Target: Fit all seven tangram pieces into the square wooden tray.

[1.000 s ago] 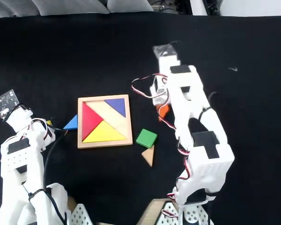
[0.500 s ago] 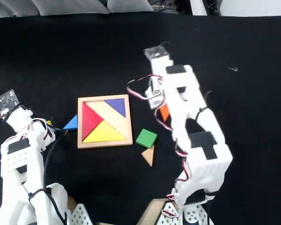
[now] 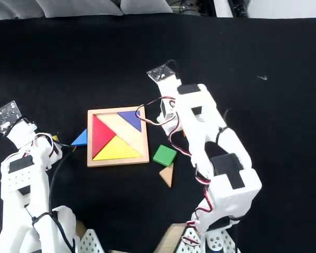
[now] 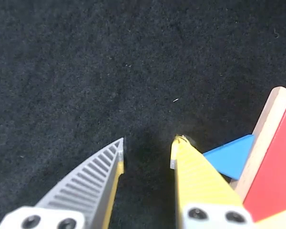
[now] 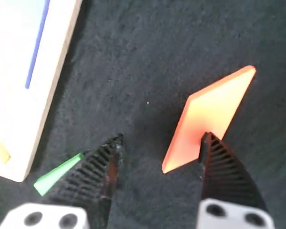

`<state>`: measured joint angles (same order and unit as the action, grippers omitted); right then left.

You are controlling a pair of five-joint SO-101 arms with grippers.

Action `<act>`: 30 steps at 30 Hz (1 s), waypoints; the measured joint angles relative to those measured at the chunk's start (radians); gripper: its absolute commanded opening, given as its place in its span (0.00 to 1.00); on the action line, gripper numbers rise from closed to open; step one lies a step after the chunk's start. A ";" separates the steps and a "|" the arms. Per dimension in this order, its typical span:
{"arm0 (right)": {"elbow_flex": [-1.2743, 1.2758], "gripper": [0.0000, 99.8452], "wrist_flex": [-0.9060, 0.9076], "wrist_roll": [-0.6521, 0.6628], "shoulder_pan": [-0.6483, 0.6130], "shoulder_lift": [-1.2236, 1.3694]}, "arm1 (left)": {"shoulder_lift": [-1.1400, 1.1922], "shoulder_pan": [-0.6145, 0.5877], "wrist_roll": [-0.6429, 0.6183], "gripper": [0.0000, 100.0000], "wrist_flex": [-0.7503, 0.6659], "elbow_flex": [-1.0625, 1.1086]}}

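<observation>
Right wrist view: the right jaws stand wide apart with part of an orange piece between their tips. The orange parallelogram (image 5: 212,107) lies flat on the tabletop (image 3: 263,47), to the right of the wooden tray (image 5: 47,86) and apart from it. It is not centred in the gap. The jaw farther from the tray overlaps its near edge, and most of the piece stretches beyond that tip. The jaw on the tray's side hangs over a corner of the green square (image 5: 57,179).

The left wrist view has the left jaws parted to a middling gap, holding nothing, over bare cloth. The light blue triangle (image 4: 231,155) lies just beside the yellow jaw, outside the gap, against the tray's left rim.

From the high view, the tray holds a red triangle (image 3: 101,134), a yellow triangle (image 3: 116,150) and a dark blue triangle (image 3: 131,118). The rest of its floor is bare wood. The green square sits just right of the tray's near right corner, with a tan triangle (image 3: 167,175) nearer still.
</observation>
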<state>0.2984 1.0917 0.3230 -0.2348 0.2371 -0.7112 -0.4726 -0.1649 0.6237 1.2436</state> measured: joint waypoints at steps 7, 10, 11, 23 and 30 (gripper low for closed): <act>0.000 0.24 -0.054 0.025 0.028 0.023 | 0.000 0.000 0.000 0.17 0.000 0.000; -0.008 0.24 -0.064 0.064 0.048 0.061 | 0.000 0.000 0.000 0.17 0.000 0.000; -0.014 0.24 -0.064 0.069 0.055 0.080 | 0.000 0.000 0.000 0.17 0.000 0.000; -0.051 0.24 -0.055 0.078 0.103 0.103 | 0.000 0.000 0.000 0.17 0.000 0.000; -0.057 0.24 0.002 0.077 0.080 0.066 | 0.000 0.000 0.000 0.17 0.000 0.000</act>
<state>0.2417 1.0932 0.3997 -0.1550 0.3030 -0.7112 -0.4726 -0.1649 0.6237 1.2436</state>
